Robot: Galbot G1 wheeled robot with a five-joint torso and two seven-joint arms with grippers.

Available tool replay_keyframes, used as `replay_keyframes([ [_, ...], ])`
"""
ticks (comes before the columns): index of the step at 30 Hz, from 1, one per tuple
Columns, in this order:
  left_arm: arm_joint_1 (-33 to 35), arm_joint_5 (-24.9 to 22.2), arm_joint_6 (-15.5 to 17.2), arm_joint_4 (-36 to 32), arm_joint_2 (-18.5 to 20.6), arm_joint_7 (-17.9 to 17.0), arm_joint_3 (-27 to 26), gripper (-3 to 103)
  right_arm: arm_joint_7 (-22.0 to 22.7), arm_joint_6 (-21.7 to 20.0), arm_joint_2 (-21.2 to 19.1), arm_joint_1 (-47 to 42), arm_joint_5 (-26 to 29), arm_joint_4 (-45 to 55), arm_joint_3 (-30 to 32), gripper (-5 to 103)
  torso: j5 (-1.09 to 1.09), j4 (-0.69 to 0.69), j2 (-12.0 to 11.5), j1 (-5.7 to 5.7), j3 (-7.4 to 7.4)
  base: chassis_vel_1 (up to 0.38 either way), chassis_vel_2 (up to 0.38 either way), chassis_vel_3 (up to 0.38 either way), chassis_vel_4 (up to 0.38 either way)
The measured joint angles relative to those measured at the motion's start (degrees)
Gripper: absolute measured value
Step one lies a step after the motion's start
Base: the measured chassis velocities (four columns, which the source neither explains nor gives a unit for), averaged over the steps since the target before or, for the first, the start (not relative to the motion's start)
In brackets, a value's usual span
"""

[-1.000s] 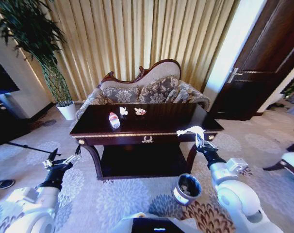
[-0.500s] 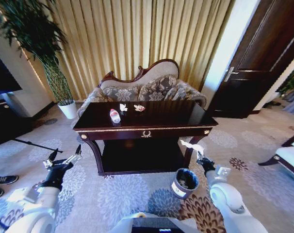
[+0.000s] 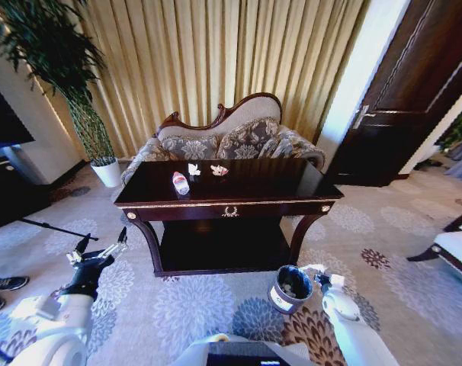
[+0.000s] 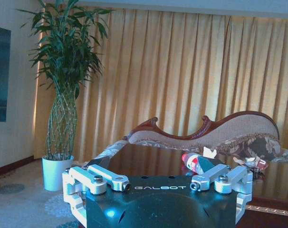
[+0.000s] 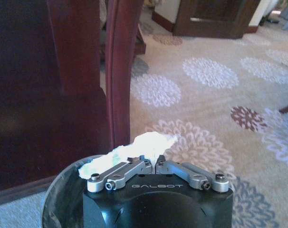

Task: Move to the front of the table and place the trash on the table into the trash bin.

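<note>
On the dark glossy table (image 3: 254, 187) lie a clear bottle with a red-and-white label (image 3: 180, 183) and two crumpled white paper scraps (image 3: 193, 170) (image 3: 219, 170). My right gripper (image 3: 315, 273) is low, at the right rim of the round trash bin (image 3: 288, 290) on the carpet, shut on a white paper scrap (image 5: 146, 144). The right wrist view has that gripper (image 5: 155, 164) over the bin's dark rim (image 5: 56, 192), beside a table leg (image 5: 118, 71). Left of the table my left gripper (image 3: 101, 250) hangs open. From the left wrist, that gripper (image 4: 160, 186) faces the bottle (image 4: 196, 163).
A floral sofa (image 3: 231, 141) stands behind the table, before gold curtains. A tall plant in a white pot (image 3: 105, 171) is at the back left, a dark door (image 3: 414, 99) at the right. Patterned carpet (image 3: 193, 305) lies open in front of the table.
My right gripper has come down with the paper scrap from the table's front right corner to the bin's rim. The left arm has shifted a little.
</note>
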Motion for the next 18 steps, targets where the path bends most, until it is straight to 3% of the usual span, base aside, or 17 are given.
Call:
replay_keyframes([
  [9,0.81,-0.19,0.02,0.00,0.89,-0.28,-0.54,100,-0.13,0.94,2.47,4.96,-4.00,-10.18,-1.31,0,0.00,-0.01,0.00,0.00,0.00,0.000,0.000,0.000,0.000],
  [16,0.14,0.00,0.80,0.00,0.97,-0.29,0.51,100,-1.32,0.73,5.06,6.14,-4.05,-11.07,-2.39,0,0.00,0.00,0.00,0.00,0.00,0.000,0.000,0.000,0.000],
  [18,0.12,0.10,0.90,0.00,0.91,-0.27,0.60,100,-1.37,0.59,5.65,6.99,-4.20,-11.28,-2.60,5,-0.01,0.01,0.00,0.00,0.00,0.000,0.000,0.000,0.000],
])
